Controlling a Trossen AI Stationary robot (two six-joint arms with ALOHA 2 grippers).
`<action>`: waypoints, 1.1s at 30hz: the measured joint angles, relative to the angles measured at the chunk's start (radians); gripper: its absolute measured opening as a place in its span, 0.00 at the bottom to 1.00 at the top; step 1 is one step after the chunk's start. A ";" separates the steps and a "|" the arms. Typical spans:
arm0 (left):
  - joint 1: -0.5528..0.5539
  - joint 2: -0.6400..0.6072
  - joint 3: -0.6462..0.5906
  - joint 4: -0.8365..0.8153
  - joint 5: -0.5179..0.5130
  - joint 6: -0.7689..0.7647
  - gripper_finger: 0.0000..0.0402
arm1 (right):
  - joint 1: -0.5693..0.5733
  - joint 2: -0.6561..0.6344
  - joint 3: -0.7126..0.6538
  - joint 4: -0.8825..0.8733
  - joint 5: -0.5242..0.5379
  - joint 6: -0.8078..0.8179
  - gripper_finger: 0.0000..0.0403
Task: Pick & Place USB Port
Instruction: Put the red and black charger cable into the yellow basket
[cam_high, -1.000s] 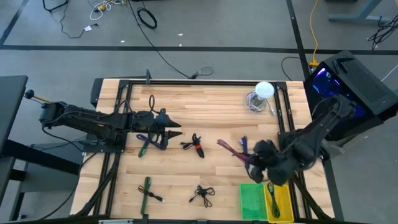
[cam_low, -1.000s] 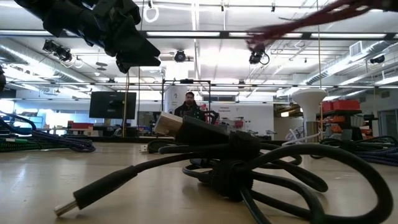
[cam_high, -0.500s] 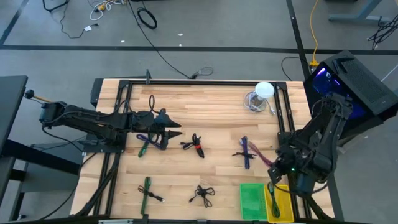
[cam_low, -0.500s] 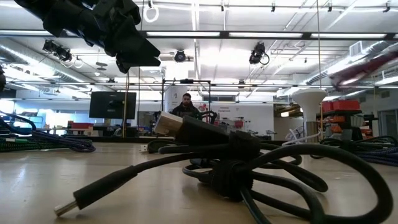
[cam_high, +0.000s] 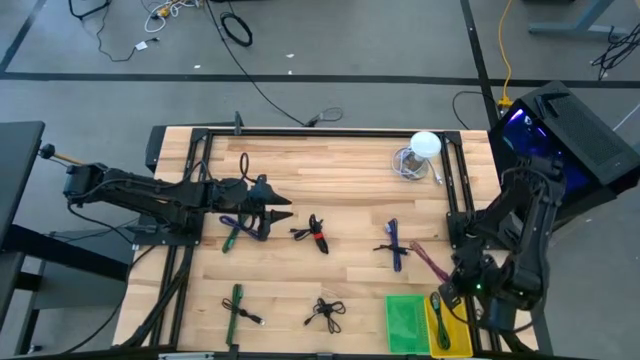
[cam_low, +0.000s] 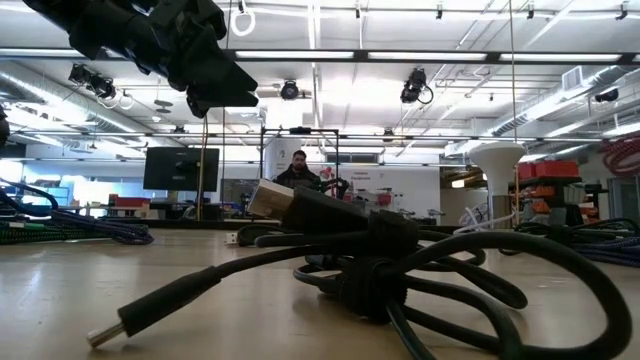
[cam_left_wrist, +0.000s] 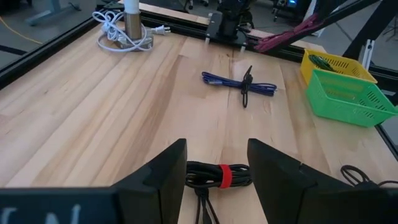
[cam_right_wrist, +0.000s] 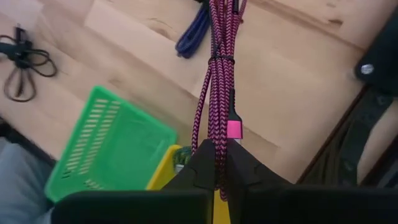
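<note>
Pink braided USB cable (cam_right_wrist: 219, 74): bundled, pinched between the closed fingers of the right gripper (cam_right_wrist: 216, 163), hanging in the air above the table's right front corner, just over the yellow basket (cam_high: 450, 322) and beside the green basket (cam_high: 405, 322).

Wooden table (cam_high: 330, 180): scattered with tied cable bundles.

Right arm at the right edge of the table, holding the pink cable (cam_high: 432, 262) clear of the wood, its free end trailing toward the table's middle.

Left arm stretched in from the left side, left gripper (cam_left_wrist: 214, 163) with jaws part open, hovering just above a black cable with a red tie (cam_left_wrist: 217, 177), not touching.

Green basket and yellow basket touching side by side at the front edge; something dark green inside the yellow one (cam_left_wrist: 323, 61).

White lamp-like object (cam_high: 420, 150) with a coiled white cord, at the far right corner.

Blue cable (cam_high: 393, 243) lying flat near the right arm. Small black coiled cable (cam_high: 325, 312) near the front, middle. Green cable (cam_high: 236, 303) at front left.
</note>
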 joint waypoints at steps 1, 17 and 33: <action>0.000 0.000 0.000 0.000 0.000 0.000 0.44 | 0.004 0.010 0.000 0.003 0.000 0.000 0.02; 0.000 0.000 0.000 0.001 0.000 -0.067 0.44 | 0.169 0.254 0.347 -0.051 0.046 -0.004 0.02; -0.007 0.000 0.000 -0.008 0.000 -0.189 0.44 | 0.203 0.321 0.457 -0.118 -0.081 0.013 0.02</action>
